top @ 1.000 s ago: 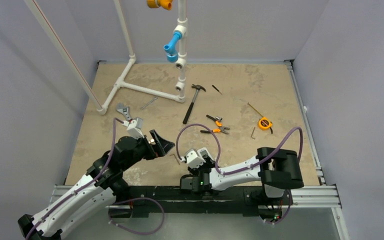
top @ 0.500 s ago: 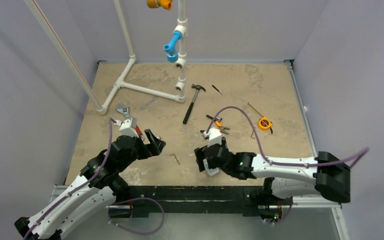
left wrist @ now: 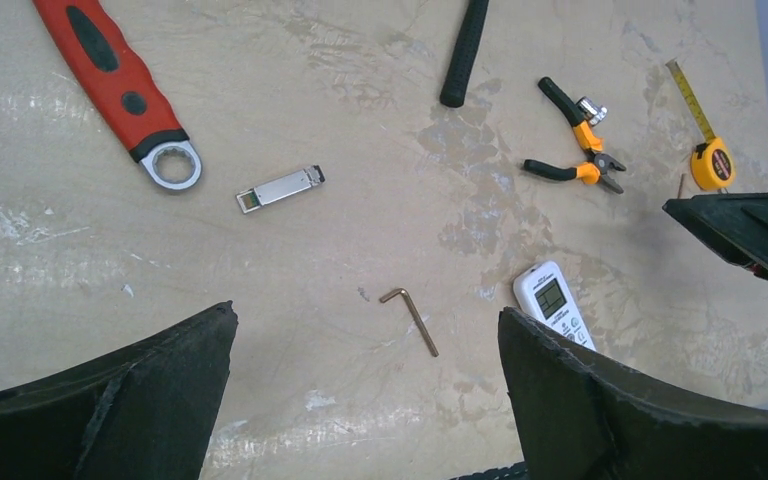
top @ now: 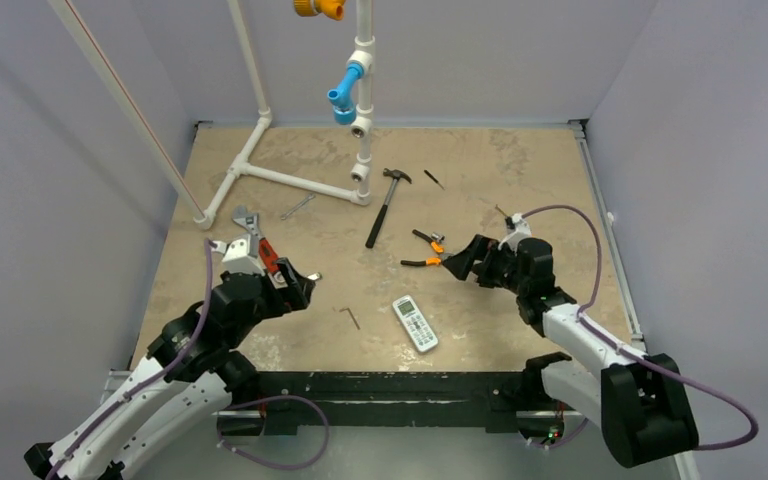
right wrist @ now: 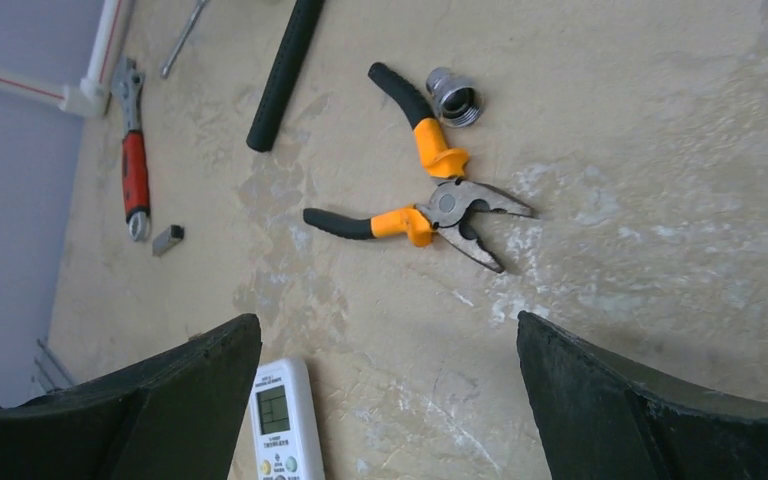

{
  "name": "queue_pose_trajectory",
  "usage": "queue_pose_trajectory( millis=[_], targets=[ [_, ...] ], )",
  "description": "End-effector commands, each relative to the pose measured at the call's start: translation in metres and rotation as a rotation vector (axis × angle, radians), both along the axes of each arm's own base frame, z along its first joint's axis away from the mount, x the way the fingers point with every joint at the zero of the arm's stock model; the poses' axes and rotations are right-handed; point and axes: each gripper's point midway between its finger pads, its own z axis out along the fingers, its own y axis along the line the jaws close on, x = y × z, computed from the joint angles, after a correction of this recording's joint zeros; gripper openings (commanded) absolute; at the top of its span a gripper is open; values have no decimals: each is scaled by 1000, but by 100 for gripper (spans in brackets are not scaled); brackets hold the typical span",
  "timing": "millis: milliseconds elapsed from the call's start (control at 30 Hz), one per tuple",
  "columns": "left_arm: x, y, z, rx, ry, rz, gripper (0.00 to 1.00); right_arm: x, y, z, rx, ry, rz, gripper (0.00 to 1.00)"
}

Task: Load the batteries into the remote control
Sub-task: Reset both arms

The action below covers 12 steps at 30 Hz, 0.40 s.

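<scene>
Since 1 second ago, the right arm has swung away from the near centre of the table point(top: 520, 170) to the right. The remote control point(top: 415, 322) now lies uncovered where that arm's gripper was. The left arm has drawn back a little to the left.

From left to right: the left gripper point(top: 297, 286) hovers above the table with its 2 fingers spread wide and nothing between them. Beside it lies 1 red-handled wrench point(left wrist: 110, 70), and just right of the wrench's ring end lies 1 small silvery metal piece point(left wrist: 280, 187). Next comes 1 bent hex key point(left wrist: 410, 318).

Just right of that key, the 1 remote control lies flat near the table's near edge, between the 2 arms. Its buttons and grey screen face up and the screen end points away from the arm bases. Neither gripper touches it.

Further back lies 1 hammer point(top: 385, 205). To its right lies 1 pair of orange-handled pliers point(right wrist: 425, 205) with its handles apart, and 1 silvery threaded ring point(right wrist: 455, 97) sits against the upper handle.

The right gripper point(top: 462, 257) hangs close to the pliers, apart from them, its 2 fingers also spread wide and empty. Furthest right, 1 yellow tape measure point(left wrist: 710, 165) lies with a short length of tape pulled out.
</scene>
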Motion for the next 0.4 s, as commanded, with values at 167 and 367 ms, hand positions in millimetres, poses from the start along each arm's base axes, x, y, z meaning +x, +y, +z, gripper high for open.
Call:
queue_pose_trajectory(
  millis=[167, 367],
  targets=[
    [-3, 12, -3, 25, -43, 13, 100, 15, -68, 27, -62, -100, -269, 99],
    [-1, 18, -7, 32, -22, 67, 100, 9, -89, 51, -111, -178, -369, 99]
  ],
)
